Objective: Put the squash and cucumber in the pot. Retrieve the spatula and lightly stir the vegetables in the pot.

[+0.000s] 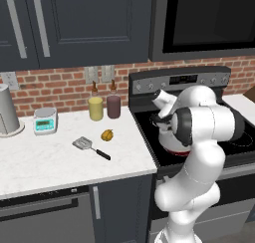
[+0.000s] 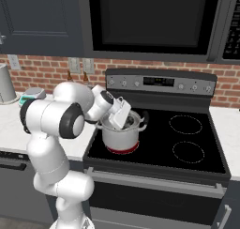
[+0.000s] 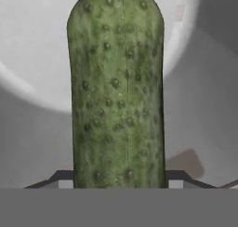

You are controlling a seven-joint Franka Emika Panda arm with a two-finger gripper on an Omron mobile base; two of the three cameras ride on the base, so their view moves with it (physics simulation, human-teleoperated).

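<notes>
i have the gripper point(image 2: 123, 121) tipped down into the mouth of the pot point(image 2: 123, 138), which sits on the front left burner of the stove point(image 2: 206, 169). in the hand view the cucumber point(image 3: 117, 91) stands lengthwise between the finger tips, over the pot's pale floor; the jaws sit against its sides, so i judge it pinched, held low so it drops gently. the squash point(image 1: 107, 135) waits on the counter point(image 1: 40, 162), near its middle, just behind the spatula point(image 1: 90, 148), which lies towards the front edge, handle pointing at the stove. both are within my reach for the next steps.
</notes>
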